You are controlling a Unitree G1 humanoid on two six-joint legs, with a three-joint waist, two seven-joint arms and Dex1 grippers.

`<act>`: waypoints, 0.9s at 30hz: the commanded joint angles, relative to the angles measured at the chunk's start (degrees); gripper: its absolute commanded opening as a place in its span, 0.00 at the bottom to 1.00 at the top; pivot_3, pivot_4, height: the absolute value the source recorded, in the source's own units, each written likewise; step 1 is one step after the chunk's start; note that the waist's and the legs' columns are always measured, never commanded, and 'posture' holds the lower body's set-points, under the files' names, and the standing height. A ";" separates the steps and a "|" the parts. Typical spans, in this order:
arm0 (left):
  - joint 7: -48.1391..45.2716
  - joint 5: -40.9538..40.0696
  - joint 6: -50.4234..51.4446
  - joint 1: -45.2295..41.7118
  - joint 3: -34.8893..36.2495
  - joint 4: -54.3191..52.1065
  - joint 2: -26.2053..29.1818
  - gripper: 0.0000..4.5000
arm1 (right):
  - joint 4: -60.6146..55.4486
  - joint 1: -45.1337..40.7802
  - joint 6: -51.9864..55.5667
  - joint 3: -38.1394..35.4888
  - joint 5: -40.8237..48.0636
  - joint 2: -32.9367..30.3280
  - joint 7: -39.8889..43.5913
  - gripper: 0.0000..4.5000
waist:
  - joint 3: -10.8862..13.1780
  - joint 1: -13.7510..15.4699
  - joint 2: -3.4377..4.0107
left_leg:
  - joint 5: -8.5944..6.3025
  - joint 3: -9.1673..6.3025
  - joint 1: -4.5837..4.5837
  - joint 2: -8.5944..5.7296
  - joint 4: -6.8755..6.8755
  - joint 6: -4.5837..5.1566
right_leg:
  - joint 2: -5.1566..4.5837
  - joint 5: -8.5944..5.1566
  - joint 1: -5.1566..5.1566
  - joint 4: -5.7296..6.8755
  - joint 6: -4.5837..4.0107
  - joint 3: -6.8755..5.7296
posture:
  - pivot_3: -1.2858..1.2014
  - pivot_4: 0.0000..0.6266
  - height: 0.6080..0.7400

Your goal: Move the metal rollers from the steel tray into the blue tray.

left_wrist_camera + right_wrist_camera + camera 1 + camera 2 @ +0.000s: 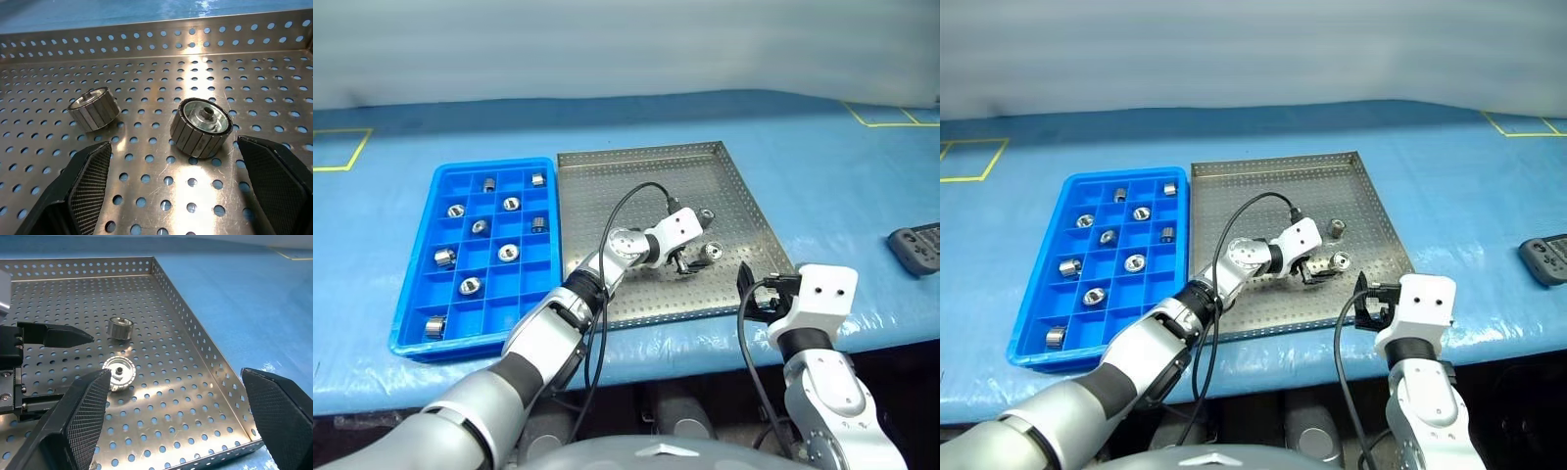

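The robot's left claw [1317, 269] reaches low across the steel tray [1234, 196], its two black fingers [90, 169] spread wide and empty on either side of one of the metal rollers [201, 127], which stands on its end on the perforated floor with its hollow hub facing up. The fingers flank the ribbed barrel without touching it, a stance that looks chosen so they can close on the curved sides. A second roller [94, 108] rests nearby on the tray floor, towards the tray's far rim, apart from the first. The right claw [1367, 305] hangs just off the steel tray's near right corner, fingers also apart and holding nothing, apparently kept clear of the working arm. Directly beside the steel tray, against its left rim, the blue tray [1043, 259] already holds about nine rollers, one to a compartment, so the transfer appears nearly complete. Both trays sit on a blue-covered table [1469, 196], where a dark remote [1545, 258] lies well to the steel tray's right.
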 commanded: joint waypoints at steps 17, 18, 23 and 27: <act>6.90 2.24 -2.31 -2.96 0.37 3.69 -11.49 0.79 | -2.79 0.09 -2.42 0.33 -0.32 -0.13 -1.16 1.00 | 0.00 -3.86 -0.01 | 0.00 -0.05 0.08 0.00 -0.09 0.00 | -0.01 0.01 0.01 0.01 0.02 0.05 | 0.39 0.24 1.00; 7.10 2.28 -2.55 -2.83 0.42 3.90 -11.72 0.72 | -2.79 -0.04 -2.30 0.33 -0.31 -0.16 -1.12 1.00 | 0.01 -3.91 -0.01 | 0.00 -0.05 0.09 0.00 -0.09 0.00 | -0.01 0.01 0.01 0.01 0.02 0.05 | 0.39 0.24 1.00; 7.40 2.01 -3.29 -2.10 0.54 4.11 -12.67 0.37 | -2.79 -0.49 -1.86 0.39 -0.38 -0.25 -1.07 1.00 | 0.01 -3.94 -0.01 | 0.00 -0.03 0.10 -0.01 -0.14 0.00 | -0.01 0.01 0.00 0.00 0.03 0.08 | 0.39 0.24 1.00; 7.26 1.74 -3.49 -1.73 0.69 3.77 -12.42 0.37 | -2.79 -0.45 -1.77 0.39 -0.37 -0.32 -1.04 1.00 | 0.00 -3.95 -0.01 | 0.00 -0.02 0.10 -0.01 -0.16 0.00 | -0.01 0.00 -0.01 -0.01 0.03 0.10 | 0.39 0.24 1.00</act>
